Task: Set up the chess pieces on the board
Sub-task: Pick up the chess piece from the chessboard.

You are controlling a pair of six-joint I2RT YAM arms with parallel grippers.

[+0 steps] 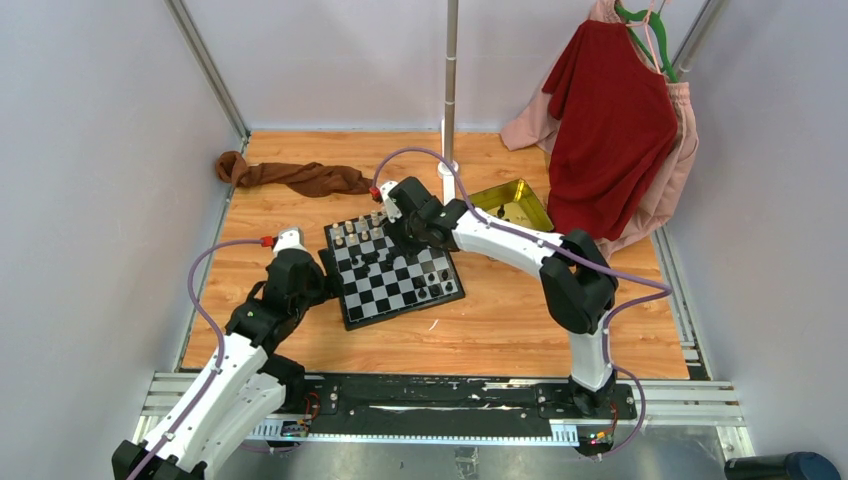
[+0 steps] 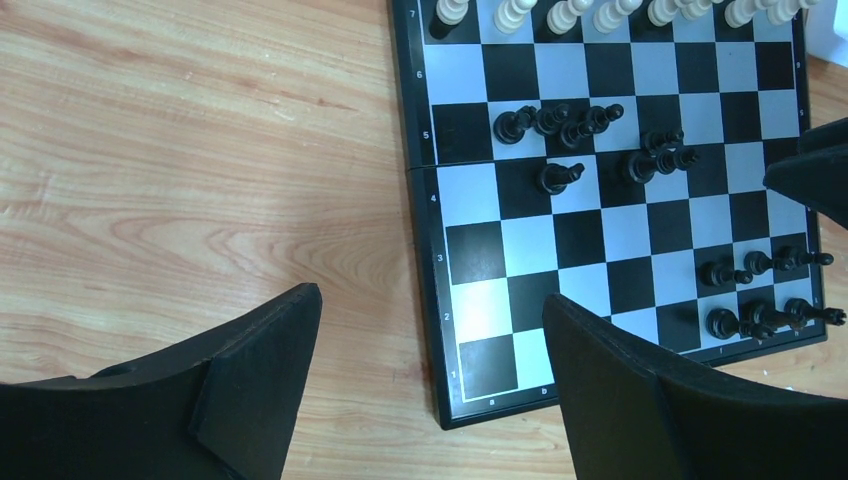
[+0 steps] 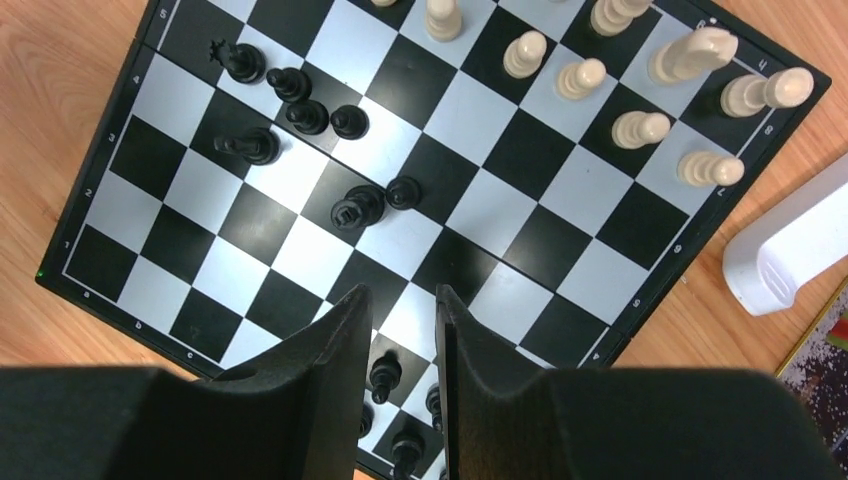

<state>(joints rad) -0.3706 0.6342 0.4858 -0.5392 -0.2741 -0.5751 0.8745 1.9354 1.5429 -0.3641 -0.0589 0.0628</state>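
The board point(image 1: 398, 272) lies mid-table, with its black border showing in the left wrist view point(image 2: 420, 250) and in the right wrist view point(image 3: 90, 290). Cream chess pieces point(image 3: 640, 128) stand along its far rows. Black chess pieces point(image 2: 560, 122) cluster loosely mid-board, and more stand at one near corner point(image 2: 765, 295). My left gripper point(image 2: 430, 340) is open and straddles the board's near-left corner with nothing between its fingers point(image 2: 265, 380). My right gripper point(image 3: 403, 310) hovers over the board, its jaws a narrow gap apart and holding nothing. Black pieces point(image 3: 385, 375) show below that gap.
A yellow-gold tin point(image 1: 515, 203) sits right of the board, and a white block point(image 3: 790, 250) lies beside it. A brown cloth point(image 1: 290, 177) lies at the back left. A pole point(image 1: 450, 90) stands at the back, and red and pink clothes point(image 1: 610, 130) hang at the back right.
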